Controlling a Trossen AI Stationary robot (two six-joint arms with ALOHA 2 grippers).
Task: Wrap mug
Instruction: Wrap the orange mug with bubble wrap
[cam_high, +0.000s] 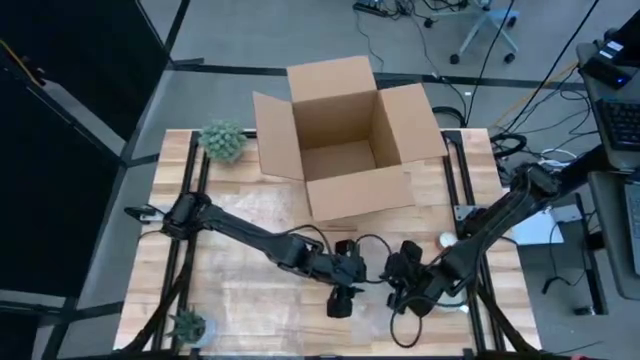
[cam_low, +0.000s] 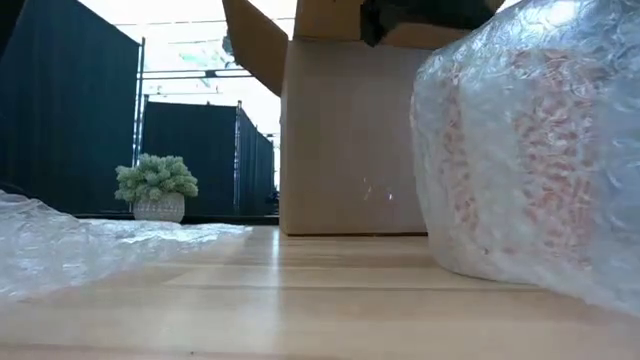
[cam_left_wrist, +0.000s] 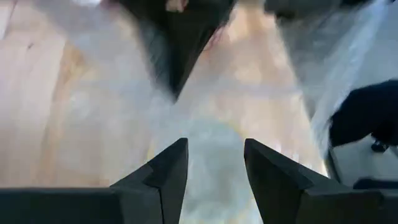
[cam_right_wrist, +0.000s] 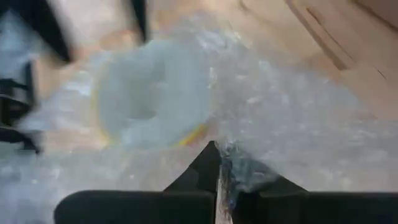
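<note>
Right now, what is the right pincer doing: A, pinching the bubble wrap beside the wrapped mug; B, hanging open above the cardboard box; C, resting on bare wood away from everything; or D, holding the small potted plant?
A: in the right wrist view the right pincer has its fingers closed on a fold of bubble wrap, with the wrapped mug just beyond them.

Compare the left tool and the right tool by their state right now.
The left tool has its fingers apart with nothing between them; the right tool is closed, pinching bubble wrap. The left tool hovers over wrap on the table; the right tool sits by the wrapped mug. Both are dark and two-fingered.
</note>
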